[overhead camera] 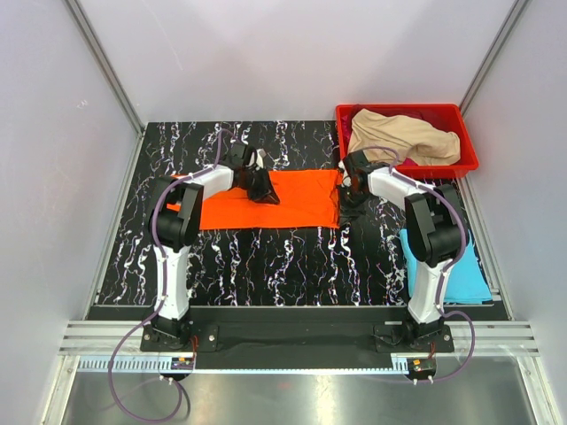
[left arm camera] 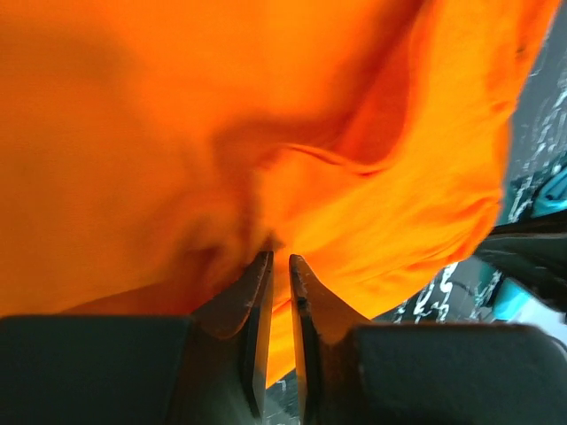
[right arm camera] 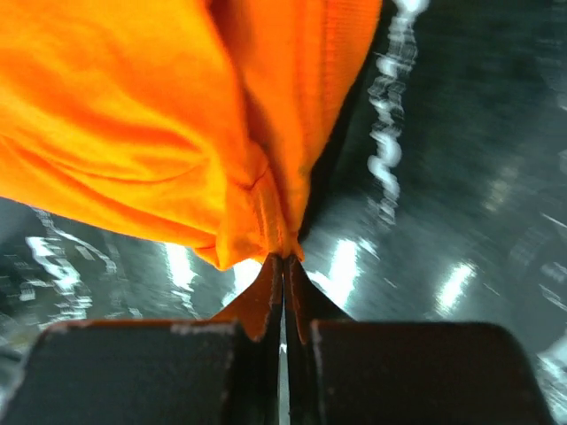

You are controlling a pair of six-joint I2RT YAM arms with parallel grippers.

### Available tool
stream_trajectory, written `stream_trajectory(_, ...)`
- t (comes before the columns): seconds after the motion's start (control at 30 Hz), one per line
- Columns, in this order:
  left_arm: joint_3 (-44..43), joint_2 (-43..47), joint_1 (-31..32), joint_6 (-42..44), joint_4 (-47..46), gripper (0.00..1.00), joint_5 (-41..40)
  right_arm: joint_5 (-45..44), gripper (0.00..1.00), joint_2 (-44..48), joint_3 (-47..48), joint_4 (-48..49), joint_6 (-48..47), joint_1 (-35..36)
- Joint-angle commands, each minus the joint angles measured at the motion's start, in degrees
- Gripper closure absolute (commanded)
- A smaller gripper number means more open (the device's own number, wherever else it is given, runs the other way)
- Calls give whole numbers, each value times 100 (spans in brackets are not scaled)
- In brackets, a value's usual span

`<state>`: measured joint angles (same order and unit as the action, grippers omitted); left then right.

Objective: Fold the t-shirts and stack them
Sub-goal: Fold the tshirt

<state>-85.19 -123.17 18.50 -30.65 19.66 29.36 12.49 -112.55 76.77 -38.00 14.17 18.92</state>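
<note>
A bright orange cloth t-shirt point(overhead camera: 301, 199) lies spread in a long, roughly flat band across the middle of the black table with white marbling point(overhead camera: 266, 266), and both arms are down on it.

The left gripper point(overhead camera: 261, 188) sits on the middle of the shirt. From its wrist camera the left gripper point(left arm camera: 279, 258) has its jaws drawn nearly together, with only a thin slit between them. Orange cloth point(left arm camera: 133, 133) is gathered into a pucker right at the tips and shows in the slit, so it has a pinch of the shirt.

The right gripper point(overhead camera: 345, 202) is at the shirt's right end. Up close the right gripper point(right arm camera: 283, 258) has its jaws pressed fully together on a bunched corner of the orange fabric point(right arm camera: 115, 115), which hangs off the tips with the table visible below it.

At the far right corner a red plastic bin point(overhead camera: 403, 109) holds a crumpled beige cloth shirt point(overhead camera: 399, 137). A light blue cloth shirt point(overhead camera: 461, 274) lies flat at the near right of the table, partly under the right arm, well apart from the orange one.
</note>
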Motion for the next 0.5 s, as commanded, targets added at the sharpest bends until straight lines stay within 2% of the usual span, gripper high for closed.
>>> stream_trajectory(0.0, -235, -93, -66, 226, 161, 83, -141, -1222, 100, 515, 364, -436, -582, 156)
stream_trajectory(0.17, -393, -110, -66, 358, 284, 83, -106, -1442, 99, 471, 540, -489, -872, 296)
stream_trajectory(0.23, -534, -67, -66, 420, 432, 83, -54, -1513, 87, 471, 654, -664, -881, 323)
stream_trajectory(0.3, -587, 134, -49, 490, 538, 81, -19, -1469, 67, 637, 524, -700, -776, 314)
stream_trajectory(0.33, -569, 223, -31, 508, 556, 80, -10, -1277, 61, 734, 410, -639, -758, 306)
stream_trajectory(0.4, -482, 399, -22, 525, 591, 80, 78, -978, 52, 988, 25, -341, -671, 314)
stream_trajectory(0.47, -333, 671, -22, 517, 636, 79, 122, -608, 51, 1077, -232, 1, -530, 314)
